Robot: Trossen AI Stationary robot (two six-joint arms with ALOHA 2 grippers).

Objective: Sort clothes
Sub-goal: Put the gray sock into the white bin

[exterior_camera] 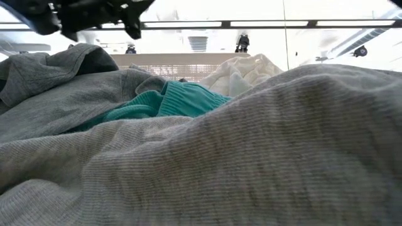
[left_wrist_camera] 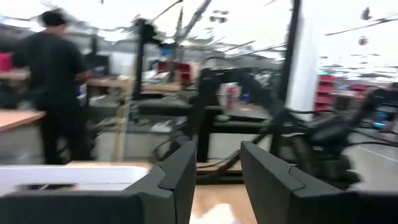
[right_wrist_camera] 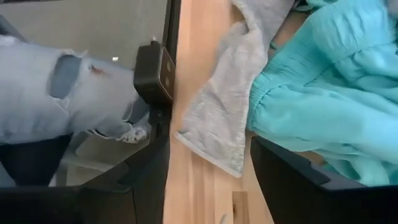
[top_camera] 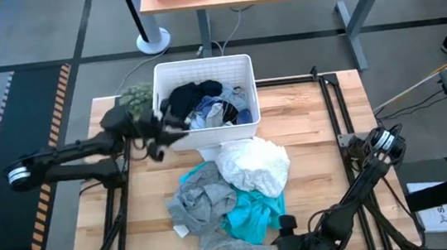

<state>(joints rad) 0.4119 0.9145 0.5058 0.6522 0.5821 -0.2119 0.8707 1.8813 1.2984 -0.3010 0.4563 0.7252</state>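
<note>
Over the left rim of the white rectangular plastic bin [top_camera: 204, 102], which holds dark and blue garments [top_camera: 204, 100], the left gripper [top_camera: 161, 138] hangs with fingers apart, empty. Grey [top_camera: 199, 207], teal [top_camera: 254, 213] and white [top_camera: 253, 165] clothes lie heaped mid-counter [top_camera: 317, 140]. At the near edge the right gripper [right_wrist_camera: 208, 180] straddles the grey piece's corner, fingers apart.

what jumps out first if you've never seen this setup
The heap of clothes mid-table: a white garment bunched on top, a teal piece and a grey piece spilling toward the near edge. Behind it, a white bin already holds dark and blue items. The left gripper, open and empty, hangs at the bin's left wall, while the right gripper sits open at the near edge by the grey and teal cloth.
</note>
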